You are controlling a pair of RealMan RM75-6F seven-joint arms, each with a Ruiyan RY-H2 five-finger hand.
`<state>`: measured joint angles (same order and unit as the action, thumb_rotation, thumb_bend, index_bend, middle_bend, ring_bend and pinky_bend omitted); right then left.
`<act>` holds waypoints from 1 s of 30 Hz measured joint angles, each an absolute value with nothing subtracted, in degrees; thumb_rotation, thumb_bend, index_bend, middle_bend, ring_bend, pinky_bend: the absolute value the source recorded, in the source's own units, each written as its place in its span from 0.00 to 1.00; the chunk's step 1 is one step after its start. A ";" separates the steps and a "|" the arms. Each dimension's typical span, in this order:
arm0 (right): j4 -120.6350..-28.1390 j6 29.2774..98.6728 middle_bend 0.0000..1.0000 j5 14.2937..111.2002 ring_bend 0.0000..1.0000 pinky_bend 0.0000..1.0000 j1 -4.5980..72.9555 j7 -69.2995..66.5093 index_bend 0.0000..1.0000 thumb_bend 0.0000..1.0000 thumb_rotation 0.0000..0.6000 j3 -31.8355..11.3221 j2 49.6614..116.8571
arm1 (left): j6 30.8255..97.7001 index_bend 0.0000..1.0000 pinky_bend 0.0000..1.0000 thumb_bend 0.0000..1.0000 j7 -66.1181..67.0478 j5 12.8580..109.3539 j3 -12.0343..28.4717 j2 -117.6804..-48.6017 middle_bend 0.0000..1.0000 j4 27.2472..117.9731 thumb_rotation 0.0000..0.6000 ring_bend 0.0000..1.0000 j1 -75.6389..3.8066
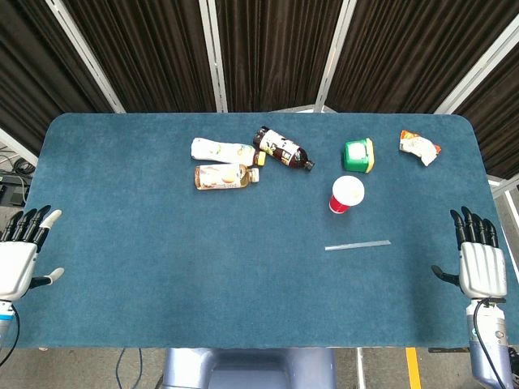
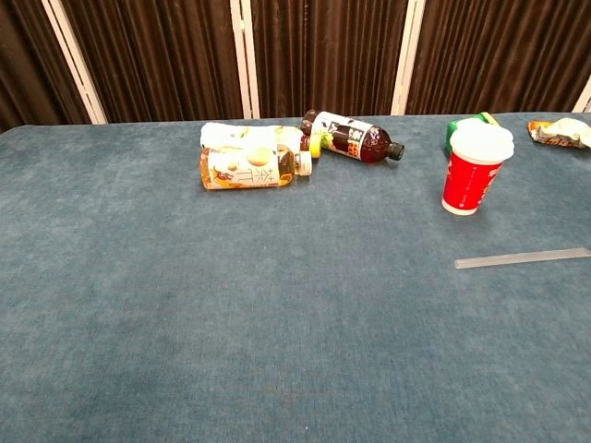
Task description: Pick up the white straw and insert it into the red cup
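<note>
straw: the white straw [image 1: 358, 245] lies flat on the table [image 1: 146, 267], right of the middle, roughly parallel to the near edge. Nothing is touching it.

cup: the red cup [image 1: 346, 195] stands upright with a white lid, just behind the straw toward the far edge, apart from it. I can't make out a hole in the lid from either view.

left hand: the left hand [image 1: 23, 255] hovers off the left edge, fingers spread, holding nothing. Well away from everything.

right hand: the right hand [image 1: 478, 255] is off the right edge, fingers straight and apart, also empty. It's the nearer one to the straw, so my guess is it does the pick.

what could go wrong: the straw is thin and flat against the fuzzy blue cloth, so big fingers could easily roll or push it instead of pinching it. Then there's aiming it at the lid. A bump from the hand could tip the cup, which looks light.

other stuff: green container [image 1: 358, 155] just behind the cup, snack wrapper [image 1: 418, 146] near the far right corner, and three bottles on their sides toward the far edge: dark bottle [image 1: 283, 149], tea bottle [image 1: 225, 176], white bottle [image 1: 221, 150].

in the way: nothing, really. The path from the right edge to the straw is open, and the clutter all sits behind the cup.
</note>
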<state>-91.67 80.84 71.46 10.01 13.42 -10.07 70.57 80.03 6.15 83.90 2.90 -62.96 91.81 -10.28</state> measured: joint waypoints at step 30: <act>-91.96 80.52 0.00 71.42 0.00 0.00 10.03 13.29 0.00 0.05 1.00 -10.02 70.25 | 80.20 0.00 0.00 0.05 6.21 84.08 2.85 -63.01 0.00 91.76 1.00 0.00 -10.25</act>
